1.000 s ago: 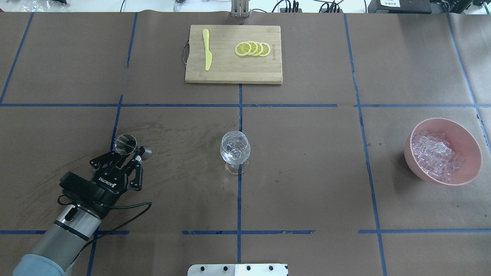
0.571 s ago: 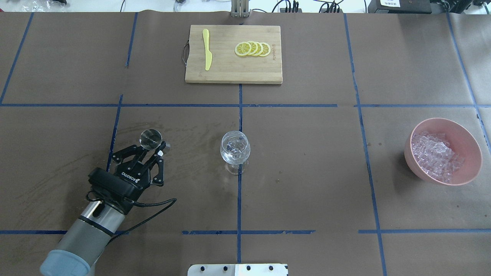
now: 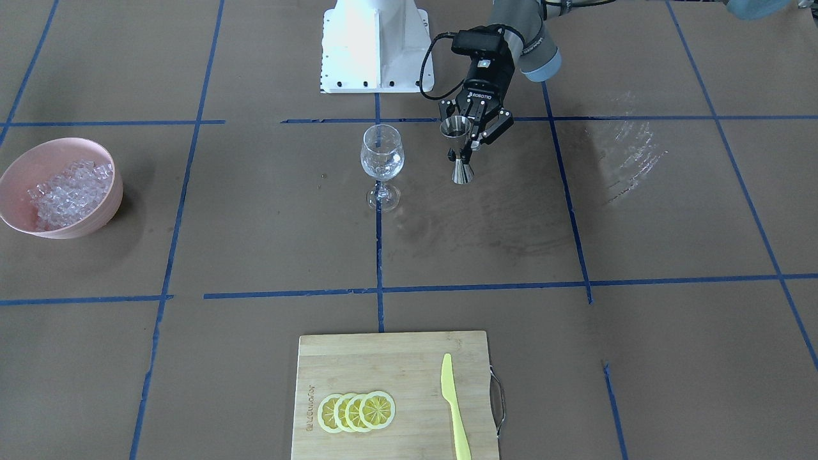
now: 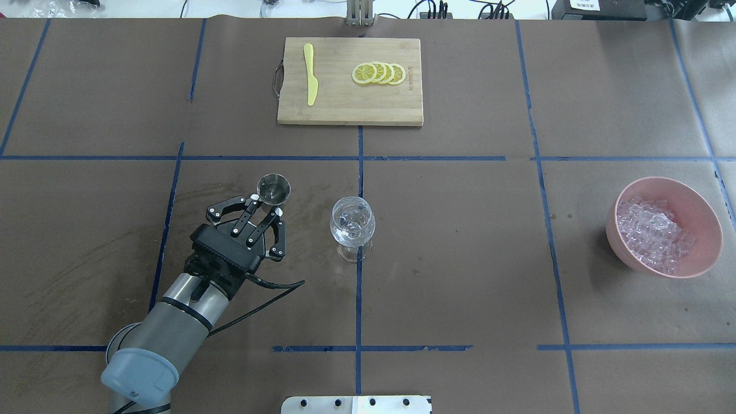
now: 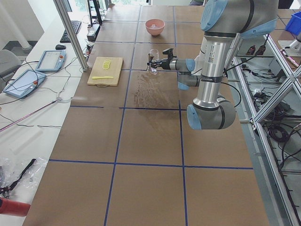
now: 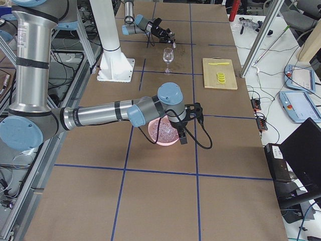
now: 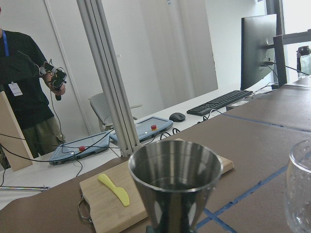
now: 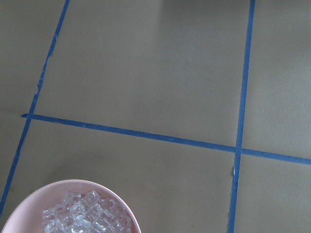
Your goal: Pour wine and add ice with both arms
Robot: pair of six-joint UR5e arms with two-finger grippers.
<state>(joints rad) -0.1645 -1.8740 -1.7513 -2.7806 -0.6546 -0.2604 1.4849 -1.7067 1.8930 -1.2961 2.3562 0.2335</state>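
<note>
Left fingers [image 4: 246,215] around jigger [image 4: 273,188] over blue-taped brown table [image 4: 460,259]

You'll find the ice [image 4: 652,233], a heap of small clear cubes, in the pink bowl [image 4: 710,230] at the overhead frame's right. Left of centre, the left end effector [image 4: 265,205] clamps an upright steel jigger [image 4: 273,188] near the upright wine glass [image 4: 352,221] at centre.
</note>
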